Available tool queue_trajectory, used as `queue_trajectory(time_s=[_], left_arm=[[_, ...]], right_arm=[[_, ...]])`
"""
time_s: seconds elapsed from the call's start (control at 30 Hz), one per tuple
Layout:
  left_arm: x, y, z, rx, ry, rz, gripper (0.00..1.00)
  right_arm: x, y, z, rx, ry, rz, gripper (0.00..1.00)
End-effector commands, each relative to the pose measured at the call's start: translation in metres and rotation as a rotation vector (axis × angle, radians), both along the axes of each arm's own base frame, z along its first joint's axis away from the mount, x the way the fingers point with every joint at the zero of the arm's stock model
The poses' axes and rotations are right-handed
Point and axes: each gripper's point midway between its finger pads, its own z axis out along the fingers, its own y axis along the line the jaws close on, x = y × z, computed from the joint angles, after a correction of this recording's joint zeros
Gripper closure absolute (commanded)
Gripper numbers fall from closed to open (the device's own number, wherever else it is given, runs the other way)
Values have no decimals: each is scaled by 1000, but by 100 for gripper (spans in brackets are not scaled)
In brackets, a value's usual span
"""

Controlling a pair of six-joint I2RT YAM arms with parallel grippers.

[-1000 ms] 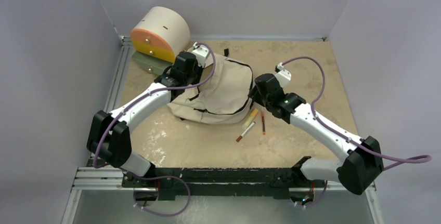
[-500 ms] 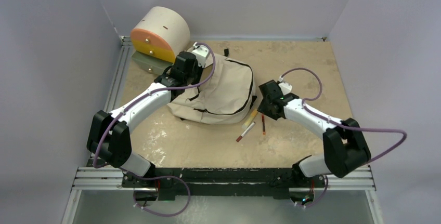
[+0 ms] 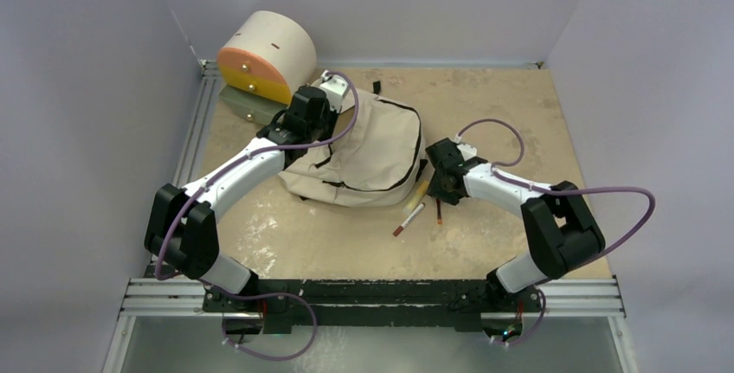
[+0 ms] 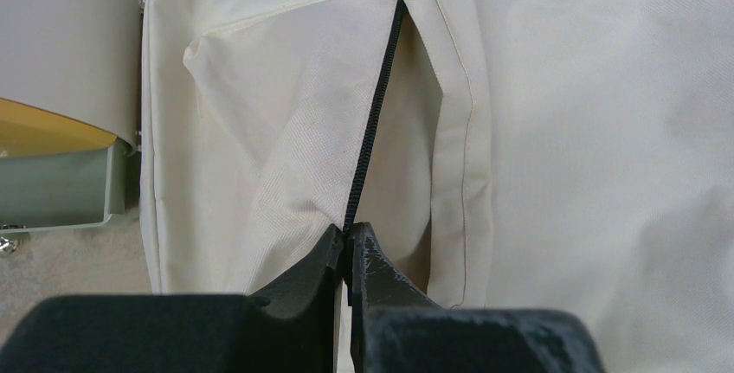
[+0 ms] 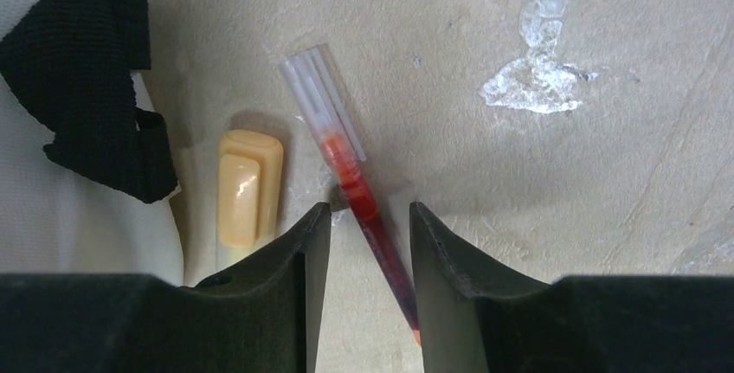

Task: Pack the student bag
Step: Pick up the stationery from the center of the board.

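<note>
The student bag point(image 3: 368, 152), a soft cream backpack with black zippers, lies on the table at centre left. My left gripper point(image 4: 349, 239) is shut on the black zipper point(image 4: 374, 122) at the bag's point(image 4: 563, 131) opening, and it shows at the bag's left edge point(image 3: 318, 126). My right gripper point(image 5: 370, 213) is open and low over the table, its jaws on either side of a red pen point(image 5: 363, 200) lying flat. It sits by the bag's right edge point(image 3: 440, 187). A yellow highlighter point(image 5: 247, 187) lies just left of the left jaw.
A third pen point(image 3: 408, 219) lies in front of the bag near the red pen point(image 3: 438, 209). A black strap point(image 5: 95, 79) of the bag is next to the highlighter. The cream-and-orange drawer unit point(image 3: 264, 57) stands at the back left on a green base point(image 3: 245, 105).
The right arm has folded back and brought its gripper from the bag's right edge down over the red pen, with its jaws narrowing. The left arm has not moved.
</note>
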Motion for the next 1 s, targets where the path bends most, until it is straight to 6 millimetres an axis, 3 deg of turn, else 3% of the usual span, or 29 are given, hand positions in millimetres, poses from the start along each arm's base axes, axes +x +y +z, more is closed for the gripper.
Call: queue_trajectory(time_s=[0.0,0.13,0.27,0.43,0.53,0.67,0.8,0.9,0.97], left_arm=[[10,1,38,-53,-88,19,100],[10,2,39,-53,-91,20,100],[9,2,38,-50,-91,21,100],[9,2,39,-51,-93,20,100],[9,1,39,-53,-93,18,100],[10,1,40,-54,-94,18,100],[10,0,37,-55,-89,15,100],[10,-2,36,-62,-83,9,100],[10,-4,36,-69,-79,3,100]], right_arm=[[3,-10,-6,-75,10,2,60],[2,-12,-15,-105,49,21,63],[2,-11,-20,-106,60,29,73],[4,-14,-14,-117,38,22,87],[11,-20,0,-150,3,1,98],[28,-33,41,-224,-84,-45,100],[46,-40,97,-253,-200,-90,100],[68,-27,149,-180,-346,-60,100],[80,0,183,-38,-448,22,100]])
